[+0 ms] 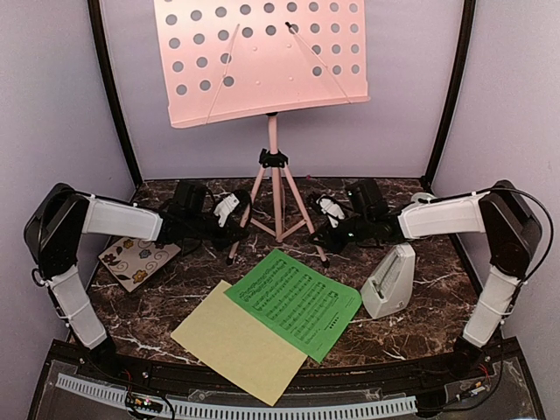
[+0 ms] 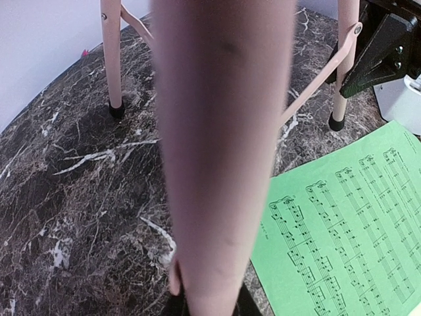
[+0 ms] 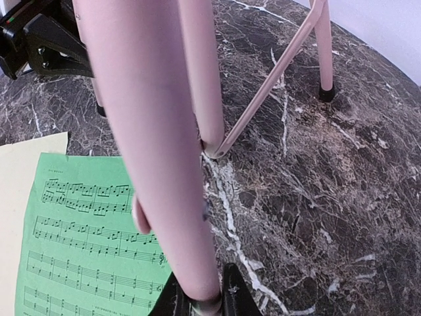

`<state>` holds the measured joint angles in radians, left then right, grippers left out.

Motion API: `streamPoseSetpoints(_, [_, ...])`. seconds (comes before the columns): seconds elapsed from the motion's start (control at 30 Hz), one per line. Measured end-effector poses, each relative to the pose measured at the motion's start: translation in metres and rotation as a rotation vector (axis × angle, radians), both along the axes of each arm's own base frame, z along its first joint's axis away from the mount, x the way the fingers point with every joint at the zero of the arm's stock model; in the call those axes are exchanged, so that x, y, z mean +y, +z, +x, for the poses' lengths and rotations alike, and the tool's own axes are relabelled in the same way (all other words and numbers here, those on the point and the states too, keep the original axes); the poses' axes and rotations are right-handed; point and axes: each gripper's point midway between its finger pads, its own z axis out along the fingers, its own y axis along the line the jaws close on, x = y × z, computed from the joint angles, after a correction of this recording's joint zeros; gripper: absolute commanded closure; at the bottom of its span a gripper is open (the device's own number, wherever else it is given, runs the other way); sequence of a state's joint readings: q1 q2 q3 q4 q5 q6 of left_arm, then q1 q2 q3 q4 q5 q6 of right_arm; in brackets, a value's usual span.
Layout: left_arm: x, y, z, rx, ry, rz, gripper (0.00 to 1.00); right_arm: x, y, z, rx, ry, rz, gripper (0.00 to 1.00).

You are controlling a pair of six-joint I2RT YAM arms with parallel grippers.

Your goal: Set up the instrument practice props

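Both arms are on the tripod! The left gripper [image 1: 238,219] is clamped on the left near leg of the pink music stand [image 1: 262,61], and the right gripper [image 1: 320,223] is clamped on the right near leg. The stand is upright at the far centre. The green music sheet [image 1: 297,302] lies flat just near its feet, overlapping the pale yellow music sheet [image 1: 232,341], and the metronome [image 1: 389,280] is to the right.

The danger is that big desk up top. If the arms pull unevenly, the legs could splay or the stand could topple. A dragged foot could crumple the green sheet.

As for containers, a small pale bowl [image 1: 423,199] peeks out behind the right arm, its inside hidden.
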<state>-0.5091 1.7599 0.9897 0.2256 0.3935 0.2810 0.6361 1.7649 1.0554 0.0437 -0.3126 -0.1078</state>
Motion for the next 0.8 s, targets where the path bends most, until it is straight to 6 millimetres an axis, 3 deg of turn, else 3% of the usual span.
streamPoseSetpoints(0.5, [0.012,-0.005,-0.018,-0.013,-0.022,0.043,1.0,-0.015,-0.011,-0.022,0.021,-0.015,-0.033,1.0])
streamPoseSetpoints(0.67, [0.013,-0.004,0.005,-0.008,0.03,0.048,0.99,-0.002,-0.01,-0.002,0.038,-0.03,-0.025,1.0])
streamPoseSetpoints(0.8, [0.016,-0.004,0.024,-0.02,0.065,0.056,0.9,0.004,-0.008,0.015,0.028,-0.054,-0.017,0.98])
